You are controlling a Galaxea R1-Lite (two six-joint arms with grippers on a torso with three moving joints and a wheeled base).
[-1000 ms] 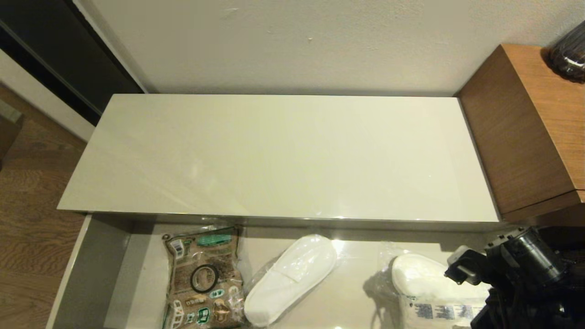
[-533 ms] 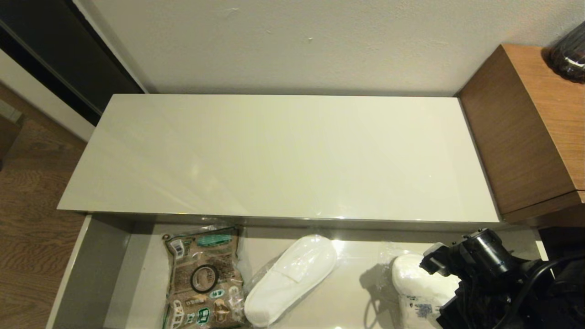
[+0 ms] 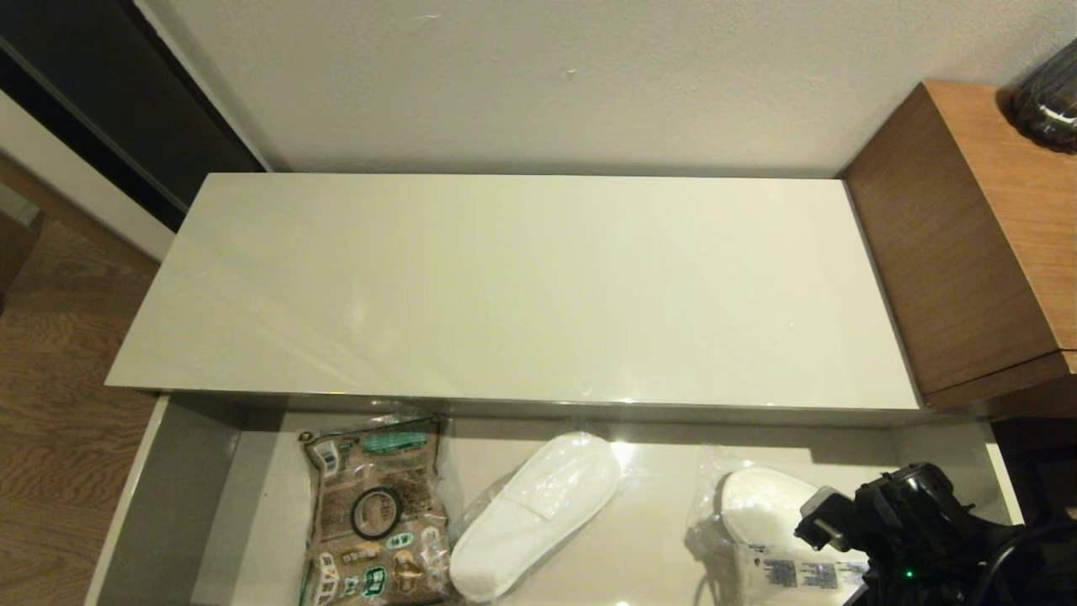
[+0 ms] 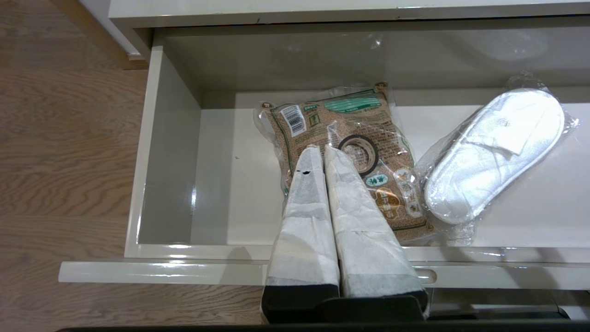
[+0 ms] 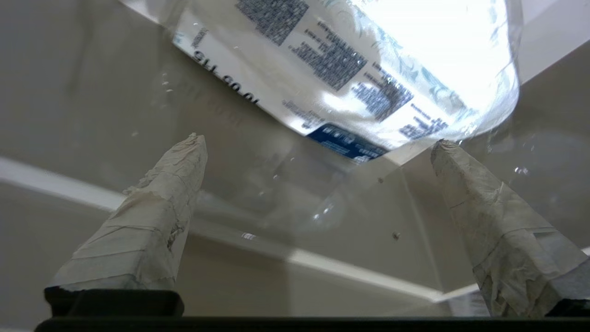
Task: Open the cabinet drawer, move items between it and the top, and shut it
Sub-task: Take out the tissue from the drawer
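The cabinet drawer (image 3: pixel 185 505) stands pulled out below the glossy cream top (image 3: pixel 522 286), which carries nothing. Inside lie a wrapped white slipper (image 3: pixel 538 509) (image 4: pixel 495 152) in the middle and a white tissue pack (image 3: pixel 770 513) with a blue label at the right end. My right arm (image 3: pixel 913 526) hangs over that right end. In the right wrist view the right gripper (image 5: pixel 320 143) is open wide, the tissue pack (image 5: pixel 368 60) just beyond its fingertips, nothing between them. My left gripper (image 4: pixel 320 150) is shut and empty above the drawer's front edge.
A brown printed bag (image 3: pixel 374 509) (image 4: pixel 350 152) with a black ring lies left of the slipper, under the left gripper's tips. A taller brown wooden unit (image 3: pixel 968 236) with a dark object (image 3: pixel 1047 97) on it flanks the right. Wooden floor lies to the left.
My right arm swung left over the tissue pack, then came back toward the drawer's front and lower. More of the pack shows now. Slipper and bag have not moved.
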